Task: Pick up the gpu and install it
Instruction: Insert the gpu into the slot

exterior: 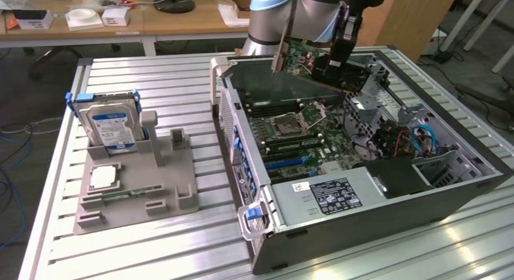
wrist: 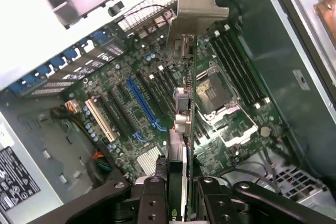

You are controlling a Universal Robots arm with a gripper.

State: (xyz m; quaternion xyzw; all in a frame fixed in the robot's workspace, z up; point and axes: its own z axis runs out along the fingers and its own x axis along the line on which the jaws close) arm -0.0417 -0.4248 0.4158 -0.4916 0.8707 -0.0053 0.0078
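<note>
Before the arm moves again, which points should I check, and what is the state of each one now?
1. Grip: the gripper is shut on the gpu, one finger on each face. Ok.
2. Position: the gpu hangs over the open computer case, above the motherboard. Ok.
3. Blue expansion slot holds no card. Ok.
4. Card edge lined up with a slot: cannot tell.
5. Gpu seated in a slot: not ok, it is clear of the board.
6. Metal bracket matched to a rear opening of the case: cannot tell.
</note>
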